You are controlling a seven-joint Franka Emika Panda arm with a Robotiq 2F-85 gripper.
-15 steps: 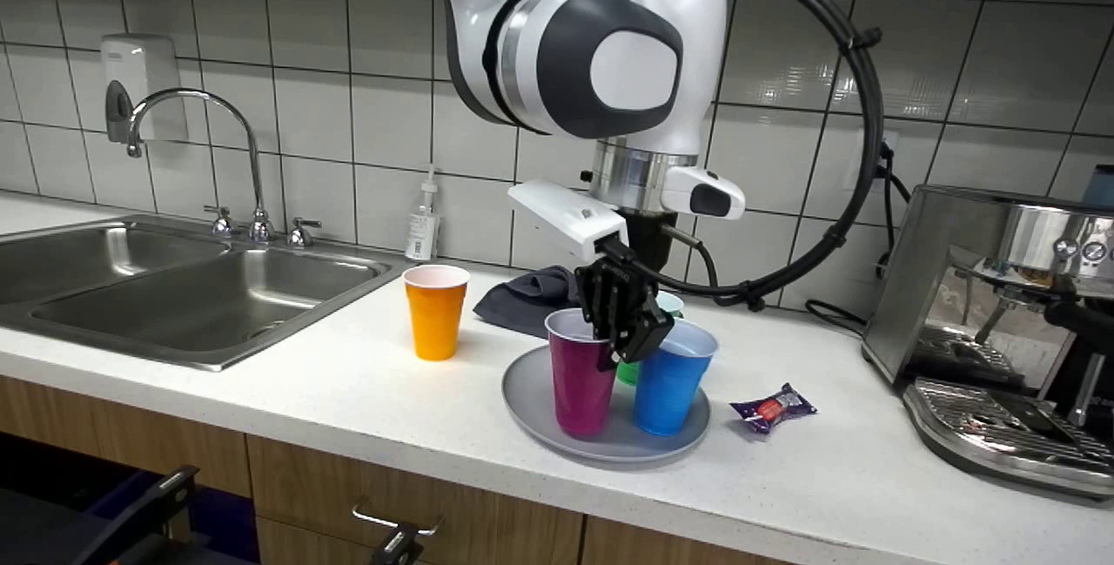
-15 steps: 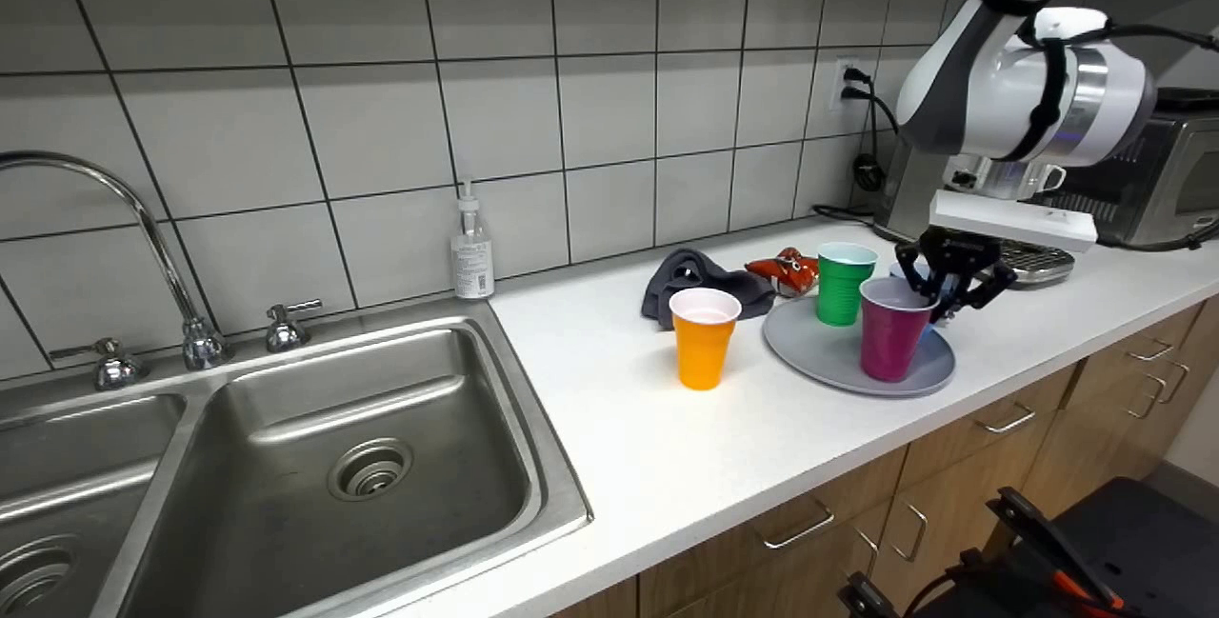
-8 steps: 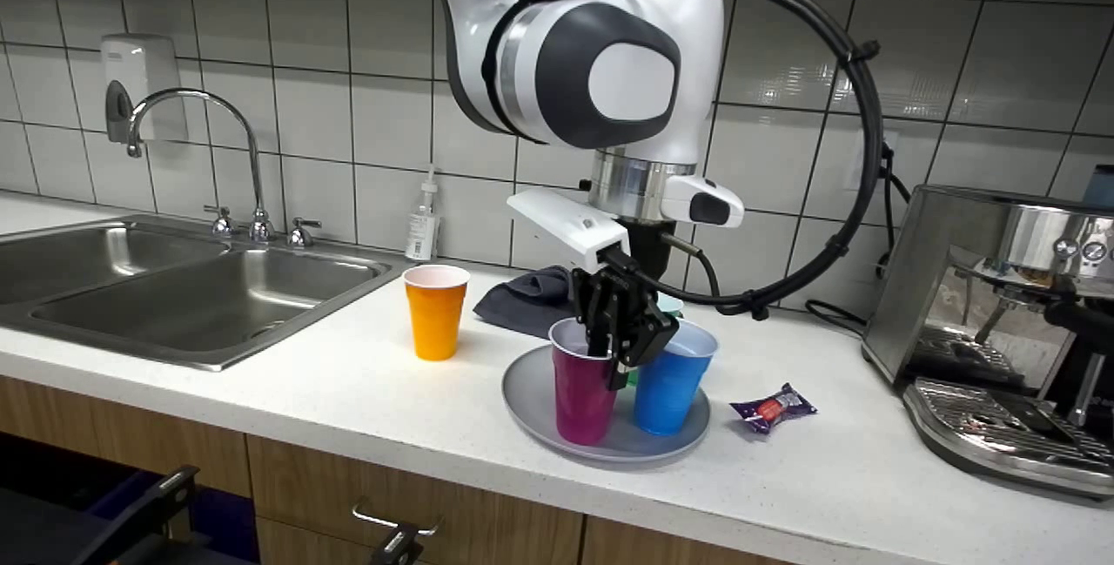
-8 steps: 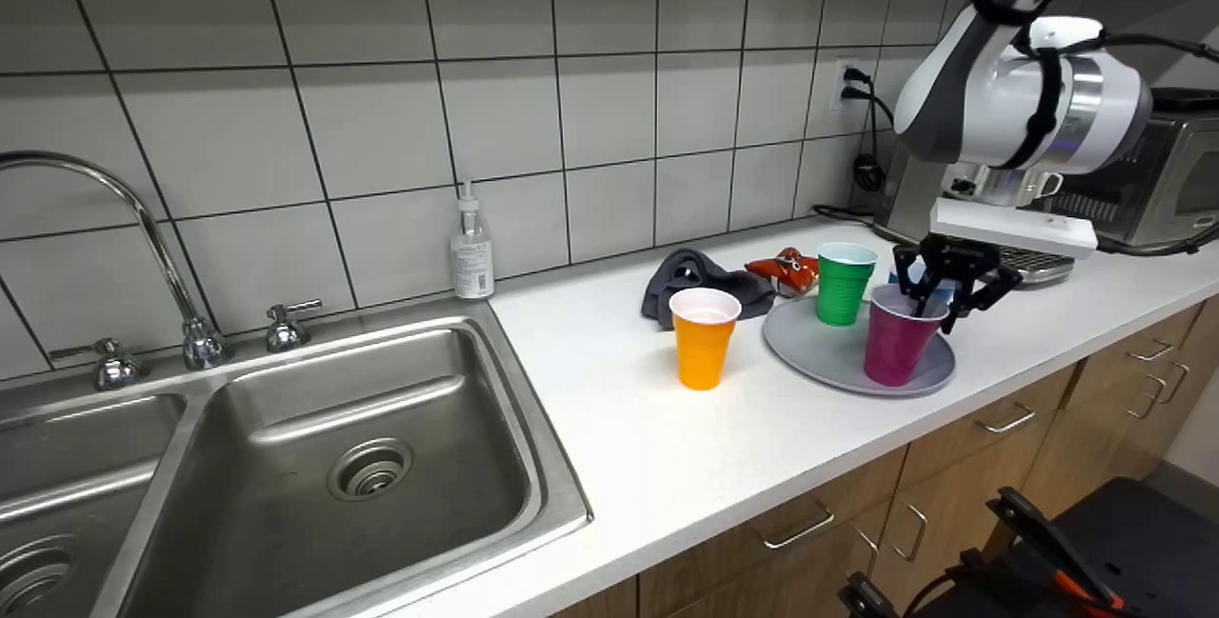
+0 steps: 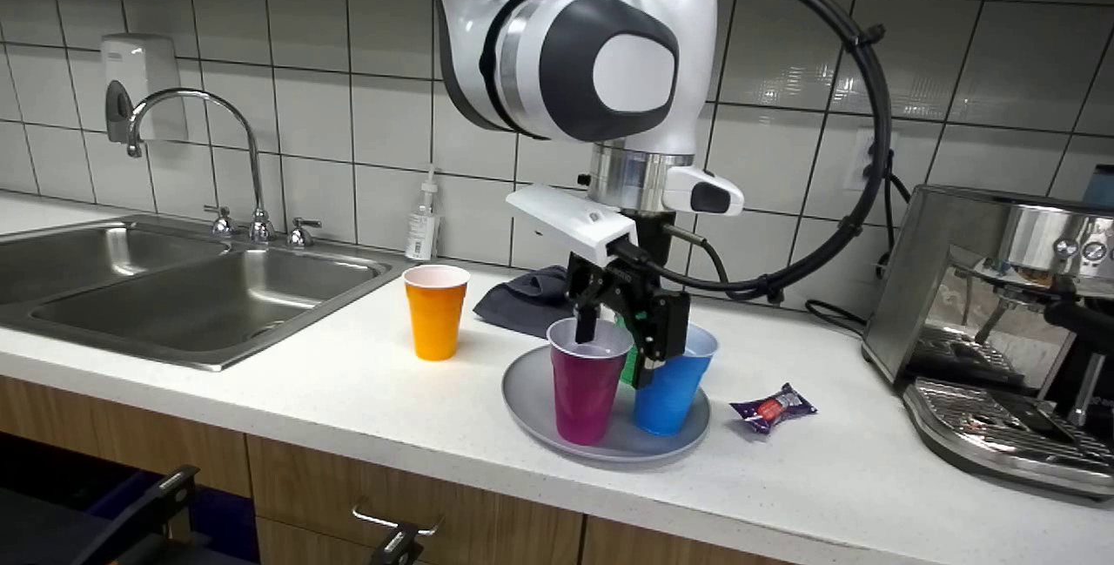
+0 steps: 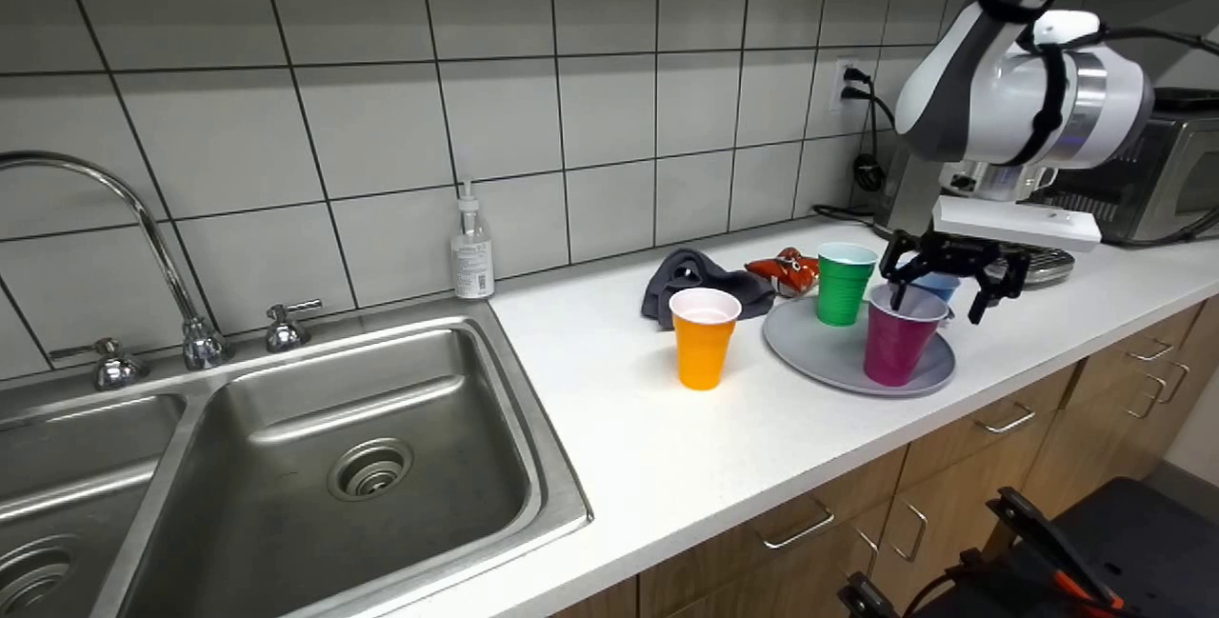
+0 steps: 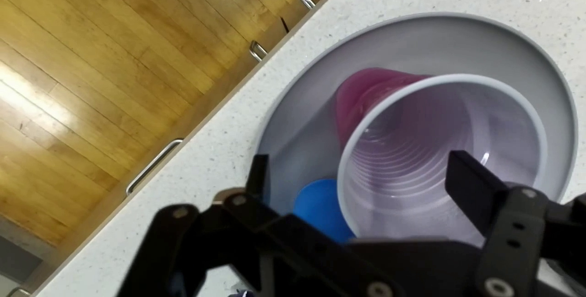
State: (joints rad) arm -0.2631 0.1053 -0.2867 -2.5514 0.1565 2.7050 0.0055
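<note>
Kitchen, by its double sink (image 6: 276, 428), espresso machine (image 5: 1001, 321), tiled wall (image 6: 371, 132).

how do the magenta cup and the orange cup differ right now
Colour: the magenta cup is deep pinkish purple outside, while the orange cup is bright yellow-orange.
Place: the magenta cup stands on the grey plate; the orange cup stands directly on the white counter.
Nearness: the open hand is at the magenta cup's rim, while the orange cup stands well apart from it.
Shared: both stand mouth up, with pale insides.
</note>
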